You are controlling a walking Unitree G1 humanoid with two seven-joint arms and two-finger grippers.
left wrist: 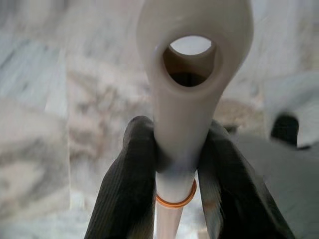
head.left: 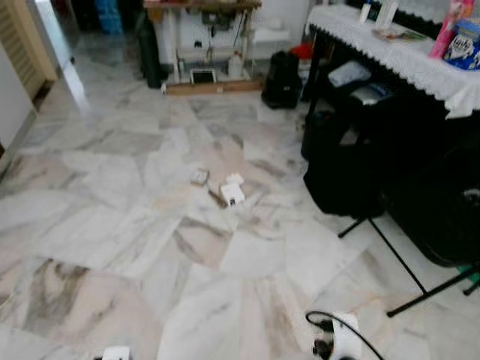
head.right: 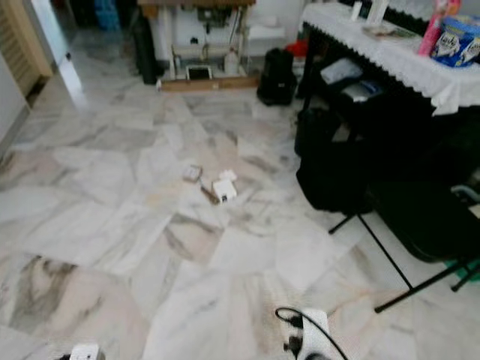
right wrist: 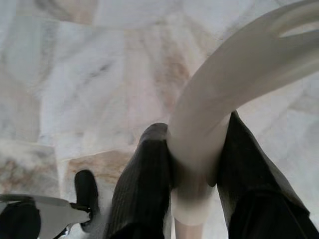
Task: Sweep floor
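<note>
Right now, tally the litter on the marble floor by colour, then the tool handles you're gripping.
White scraps: 2, a small box and a crumpled piece
Grey square scrap: 1
Brown stick-like scrap: 1
Tool handles: 2, one in the left gripper, one in the right gripper
Total: 6

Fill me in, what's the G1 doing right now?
It is set up to sweep. The left gripper is shut on a white handle with a hanging hole, and the right gripper is shut on a curved white handle. Ahead on the marble floor lies a small cluster of litter, beside a dark bag and a cloth-covered table. Nothing is swept yet.
</note>
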